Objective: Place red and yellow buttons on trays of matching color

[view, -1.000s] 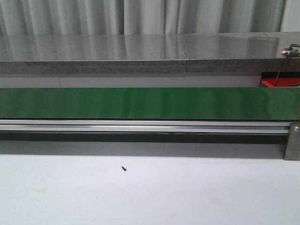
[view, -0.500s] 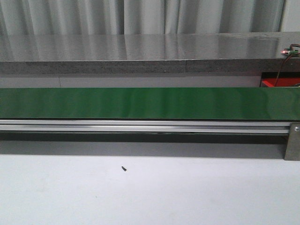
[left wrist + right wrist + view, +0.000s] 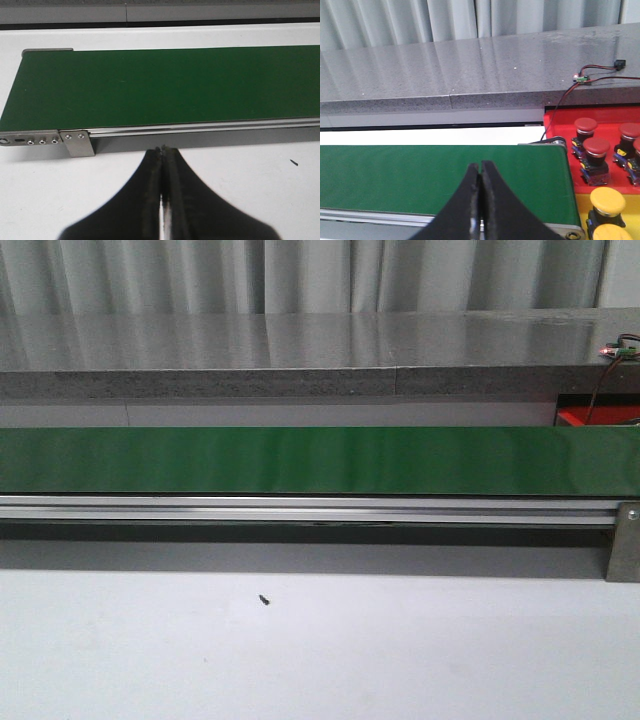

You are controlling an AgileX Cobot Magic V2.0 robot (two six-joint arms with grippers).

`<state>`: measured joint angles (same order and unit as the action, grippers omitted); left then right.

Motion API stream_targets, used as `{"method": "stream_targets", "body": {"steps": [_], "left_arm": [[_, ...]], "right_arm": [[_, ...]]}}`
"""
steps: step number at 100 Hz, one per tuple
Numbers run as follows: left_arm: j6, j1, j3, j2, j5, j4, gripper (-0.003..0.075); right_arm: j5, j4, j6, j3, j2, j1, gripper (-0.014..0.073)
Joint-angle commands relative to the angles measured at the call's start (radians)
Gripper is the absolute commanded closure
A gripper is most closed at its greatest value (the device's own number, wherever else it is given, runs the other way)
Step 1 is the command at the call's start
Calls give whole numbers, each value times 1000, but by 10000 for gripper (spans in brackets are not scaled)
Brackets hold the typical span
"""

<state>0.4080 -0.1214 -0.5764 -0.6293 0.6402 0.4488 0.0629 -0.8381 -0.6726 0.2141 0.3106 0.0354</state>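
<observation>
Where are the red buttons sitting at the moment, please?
In the right wrist view, the red buttons stand on the red tray just past the green belt's end, beside the yellow buttons.

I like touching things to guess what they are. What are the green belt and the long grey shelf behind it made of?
The green belt looks like smooth rubber or plastic: flat, even colour, soft sheen, no weave that I can see. The grey shelf looks like polished stone, or something made to look like it: a speckled edge and a glossy top that reflects the curtains. The rail along the belt looks like brushed metal, pale and shiny.
</observation>
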Motion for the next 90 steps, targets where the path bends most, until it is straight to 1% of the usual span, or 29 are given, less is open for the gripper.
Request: {"method": "stream_targets", "body": {"steps": [1,16,23,30,35,37,40,42,47,52,56,61,65,90], "left_arm": [[1,5,-27,2,-54,30,740],[1,5,-27,2,-54,30,740],[1,5,-27,2,-54,30,740],[1,5,-27,2,-54,30,740],[1,5,-27,2,-54,30,740],[1,5,-27,2,-54,30,740],[1,5,-27,2,-54,30,740],[1,5,-27,2,-54,30,740],[1,5,-27,2,-54,30,740],[1,5,-27,2,-54,30,740],[1,5,-27,2,-54,30,740],[1,5,-27,2,-54,30,740],[1,5,-27,2,-54,30,740],[1,5,-27,2,-54,30,740]], "right_arm": [[-78,-17,-5,9,-8,0,715],[-99,-18,-5,-25,-9,-4,715],[-96,50,49,-37,-22,-15,715],[-78,195,191,-48,-36,-24,715],[-72,352,320,-57,-44,-24,715],[-69,392,380,-60,-46,-24,715],[-71,491,480,-67,-48,-24,715],[-73,547,518,-69,-51,-24,715],[-89,668,659,-82,-56,-25,715],[-118,764,750,-96,-60,-25,715],[-142,821,793,-109,-67,-25,715],[-177,850,826,-134,-78,-27,715],[-186,850,828,-150,-92,-33,715],[-171,867,828,-226,-255,-109,715]]}}
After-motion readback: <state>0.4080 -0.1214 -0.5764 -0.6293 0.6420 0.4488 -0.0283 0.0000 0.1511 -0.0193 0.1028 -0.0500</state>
